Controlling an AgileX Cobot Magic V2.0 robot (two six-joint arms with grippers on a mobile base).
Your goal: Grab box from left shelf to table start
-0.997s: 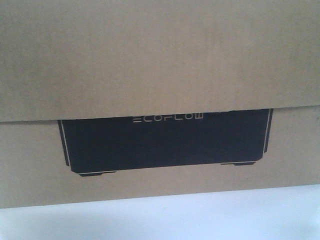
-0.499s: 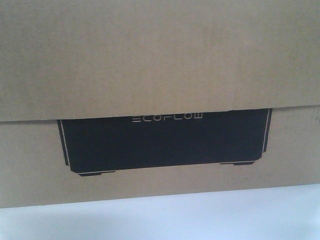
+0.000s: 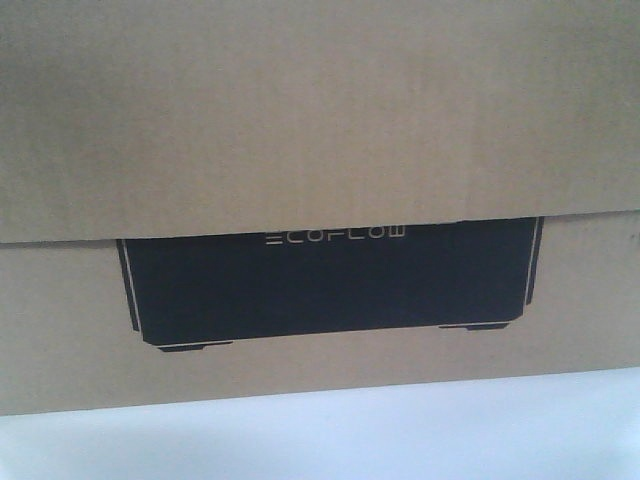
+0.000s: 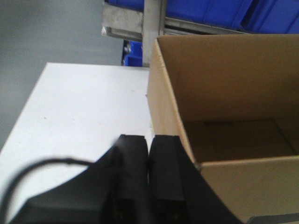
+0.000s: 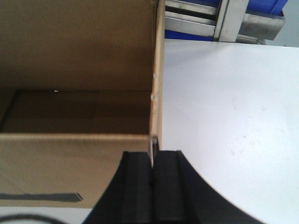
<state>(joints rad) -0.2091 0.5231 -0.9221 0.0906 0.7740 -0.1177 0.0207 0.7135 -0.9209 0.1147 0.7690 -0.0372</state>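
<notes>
— Location of the box (image 3: 320, 120)?
— On the table (image 3: 320, 440), open top up, its black panel (image 3: 330, 285) facing the front camera; the shelf (image 4: 140, 21) with blue bins (image 4: 210, 11) stands behind.
— Left gripper (image 4: 148, 149)?
— Fingers pressed together just outside the box's side wall; whether they pinch it, I cannot tell.
— Right gripper (image 5: 153, 158)?
— Closed, at the wall's near corner.
</notes>
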